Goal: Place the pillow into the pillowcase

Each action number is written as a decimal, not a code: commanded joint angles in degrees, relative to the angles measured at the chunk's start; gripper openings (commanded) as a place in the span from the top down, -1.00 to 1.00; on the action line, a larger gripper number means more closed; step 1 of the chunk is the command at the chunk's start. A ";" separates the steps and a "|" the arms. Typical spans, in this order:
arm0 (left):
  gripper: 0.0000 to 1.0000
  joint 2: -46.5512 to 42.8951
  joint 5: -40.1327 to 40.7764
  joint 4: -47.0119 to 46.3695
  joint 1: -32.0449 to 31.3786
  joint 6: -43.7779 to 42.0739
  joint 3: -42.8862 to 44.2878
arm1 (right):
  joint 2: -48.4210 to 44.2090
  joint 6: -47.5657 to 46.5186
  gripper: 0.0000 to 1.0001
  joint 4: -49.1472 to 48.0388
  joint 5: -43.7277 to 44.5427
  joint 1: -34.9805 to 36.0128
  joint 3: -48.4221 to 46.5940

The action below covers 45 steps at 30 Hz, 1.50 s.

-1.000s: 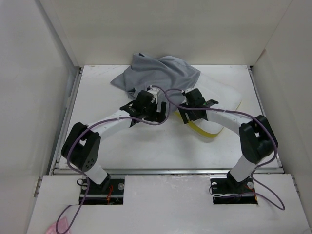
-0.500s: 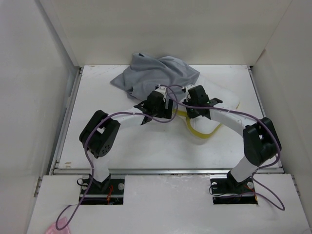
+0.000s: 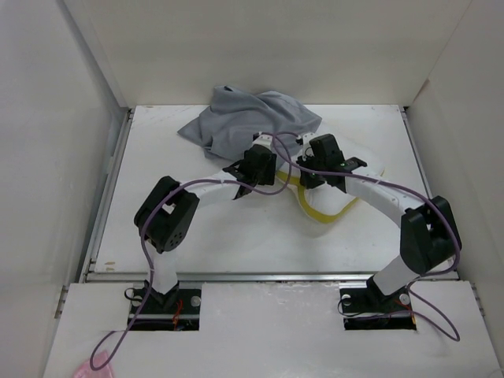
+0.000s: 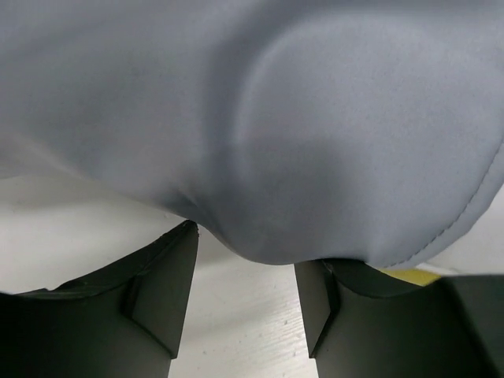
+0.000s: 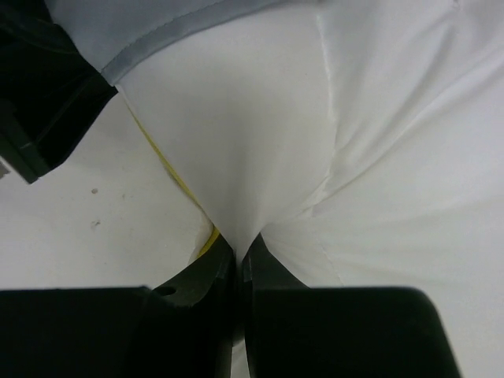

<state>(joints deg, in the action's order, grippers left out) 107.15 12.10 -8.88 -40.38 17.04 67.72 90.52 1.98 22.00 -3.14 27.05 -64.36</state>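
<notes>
Right pincer [image 5: 238, 242]: fingers pressed together on a pinched fold of the white pillow [image 5: 378, 157], with the thin yellow band [image 5: 173, 175] just left of the pinch and the grey hem of the pillowcase [image 5: 157, 41] crossing above. Left pincer [image 4: 246, 246]: fingers spread apart, gripping nothing, with a rounded bulge of grey pillowcase sagging over the gap and onto the fingertips. From above: both pincers close together mid-tabletop [image 3: 236, 236], pillowcase bunched toward the far edge over the pillow's left end, pillow right of centre.
</notes>
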 commanded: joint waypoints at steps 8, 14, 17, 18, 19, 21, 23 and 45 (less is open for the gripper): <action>-0.04 0.78 -0.15 -1.57 -1.19 -1.39 3.91 | -3.25 3.73 1.00 -7.05 -8.82 0.11 -4.64; -0.12 -0.37 3.88 -1.57 -1.81 -1.39 1.27 | -3.33 4.88 1.00 -7.67 -11.27 0.11 -5.69; 0.10 2.62 5.30 -0.17 -1.81 -1.39 4.86 | -4.56 4.88 1.00 -7.67 -12.68 0.11 -5.69; 0.23 2.62 6.00 -0.17 -1.81 -1.39 5.66 | -4.56 4.88 1.00 -7.67 -12.68 0.11 -5.17; 0.37 3.14 6.70 -0.17 -1.81 -1.39 6.45 | -4.56 4.88 1.00 -7.67 -12.68 0.11 -5.16; 0.91 2.54 8.45 0.45 -1.81 -0.35 7.60 | -5.09 4.88 1.00 -7.67 -11.81 0.11 -5.16; 1.00 0.35 8.47 1.84 -1.81 -0.34 7.08 | -5.09 6.01 1.00 -7.67 -10.67 0.11 -5.16; 1.00 -27.69 -16.31 23.56 -12.09 0.36 -1.28 | -5.09 23.06 1.00 -75.04 8.32 2.48 6.33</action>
<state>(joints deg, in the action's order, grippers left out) 82.83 6.13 8.64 -50.09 16.16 67.92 88.18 21.98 -27.22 -2.76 29.63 -58.35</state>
